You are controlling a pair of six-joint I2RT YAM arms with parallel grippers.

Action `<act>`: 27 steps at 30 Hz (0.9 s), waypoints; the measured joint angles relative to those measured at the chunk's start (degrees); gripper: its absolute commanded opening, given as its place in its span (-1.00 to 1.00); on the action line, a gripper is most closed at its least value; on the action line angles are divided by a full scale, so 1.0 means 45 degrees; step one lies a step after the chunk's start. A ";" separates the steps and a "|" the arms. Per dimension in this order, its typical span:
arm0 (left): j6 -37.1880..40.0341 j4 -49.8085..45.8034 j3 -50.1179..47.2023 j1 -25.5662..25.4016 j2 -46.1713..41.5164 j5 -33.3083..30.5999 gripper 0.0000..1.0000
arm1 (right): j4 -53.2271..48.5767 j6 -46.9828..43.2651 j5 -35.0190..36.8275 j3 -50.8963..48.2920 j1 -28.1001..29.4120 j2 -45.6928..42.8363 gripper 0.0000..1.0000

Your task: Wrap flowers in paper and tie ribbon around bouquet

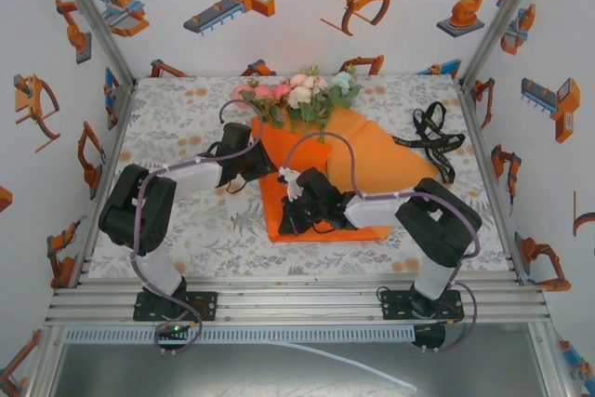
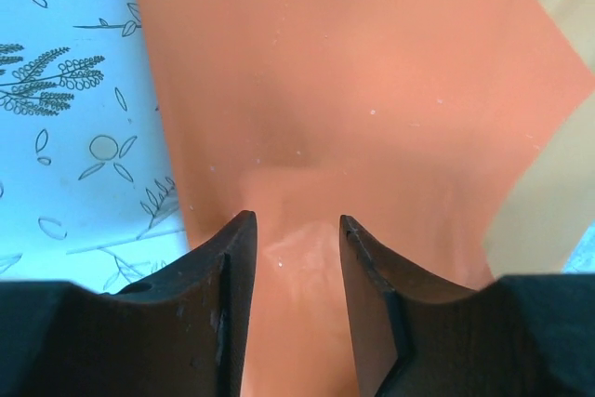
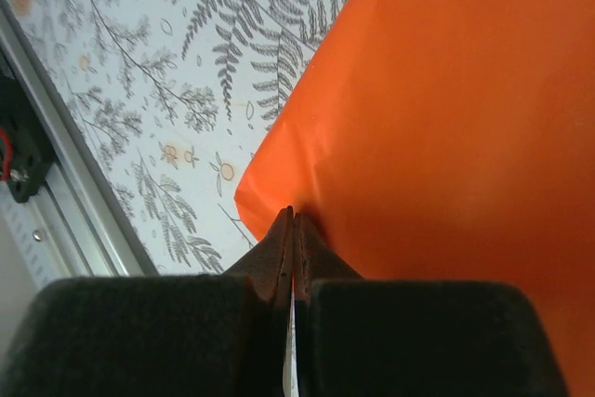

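While your left gripper (image 2: 296, 222) stands with fingers parted over the paper (image 2: 353, 90), your right gripper (image 3: 293, 214) has fingers pressed together at that sheet's edge near its corner.

Stems of the flowers (image 1: 297, 92) hide under the paper (image 1: 390, 157) (its near edge partly under the right arm (image 1: 372, 209)).

bright orange paper (image 1: 390, 160), blk ribbon (image 1: 435, 141), pink/white/mint flowers (image 1: 302, 92), grey fern-print cloth (image 1: 186, 118)

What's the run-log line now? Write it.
left claw: open over bright orange paper sheet | right claw: shut on sheet edge | pink-white artificial flowers: stems on sheet | black ribbon: loose, right of sheet
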 measured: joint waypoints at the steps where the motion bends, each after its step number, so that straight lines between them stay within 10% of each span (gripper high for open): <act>1: 0.0005 -0.0131 -0.0024 -0.0019 -0.0379 -0.0029 -0.11 | -0.0068 0.0117 -0.0019 -0.0029 -0.0160 -0.0364 -0.69; 11: 0.0019 -0.1574 -0.1258 -0.2715 -0.4333 -0.1545 -0.08 | -0.3687 0.1739 0.3021 -0.2463 -0.4493 -0.8121 0.83; 18: -0.0452 -0.2268 -0.1846 -0.4663 -0.3429 -0.1933 -0.08 | -0.8529 0.3852 0.4692 -0.5343 -0.6062 -1.3396 0.86; 27: -0.0733 -0.2254 -0.1846 -0.5192 -0.2681 -0.2089 -0.09 | -0.8820 0.5634 0.4367 -0.6926 -0.6722 -1.4367 0.42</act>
